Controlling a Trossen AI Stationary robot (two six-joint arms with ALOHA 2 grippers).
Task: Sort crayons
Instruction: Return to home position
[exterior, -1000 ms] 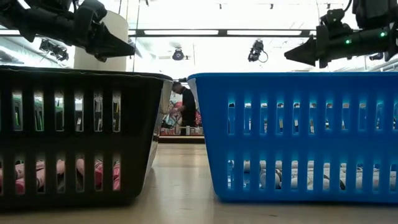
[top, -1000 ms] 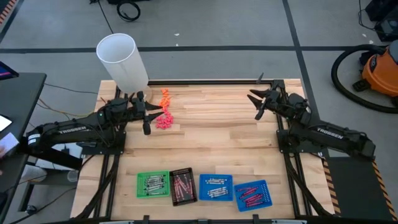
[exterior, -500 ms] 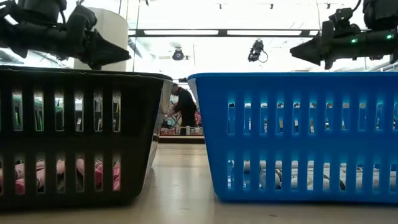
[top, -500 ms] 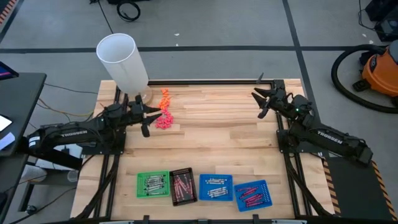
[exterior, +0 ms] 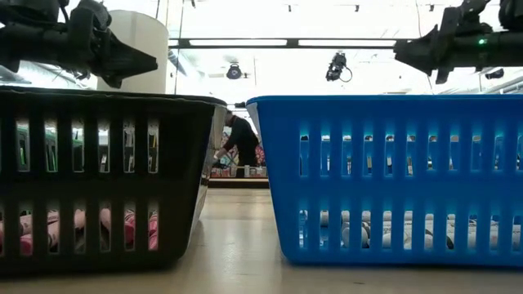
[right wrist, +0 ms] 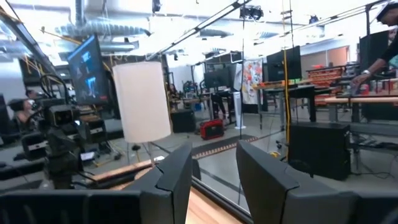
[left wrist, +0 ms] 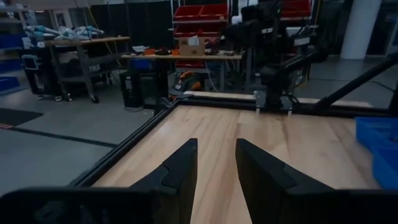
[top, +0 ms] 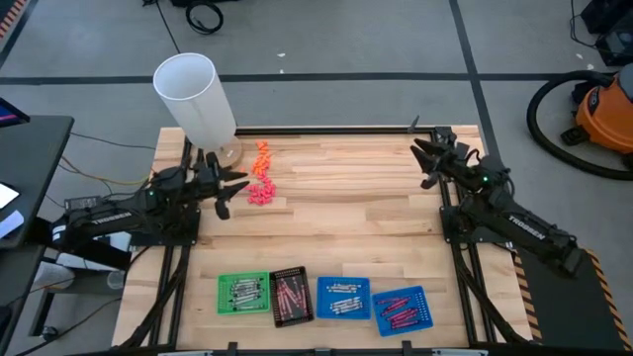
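The crayons lie in four small trays near the table's front edge. Grey ones fill the green tray (top: 243, 294) and a blue tray (top: 343, 298). Red ones fill the black tray (top: 291, 295) and the right-hand blue tray (top: 403, 309). My left gripper (top: 229, 186) hovers open over the table's far left, beside the pink lumps, with nothing between its fingers (left wrist: 180, 168). My right gripper (top: 419, 154) hovers open near the far right corner, likewise empty (right wrist: 214, 163). Both are far from the trays.
A tall white cylinder (top: 195, 97) stands at the far left corner. Orange lumps (top: 262, 155) and pink lumps (top: 259, 192) lie beside it. In the low view the black basket (exterior: 106, 175) and a blue basket (exterior: 392, 175) stand close in front, grippers above them.
Both arms have drawn back with their fingers unchanged. My left gripper has gone toward the table's left edge and kept its height. My right gripper has gone toward the table's right edge, risen slightly and rolled about its own line.
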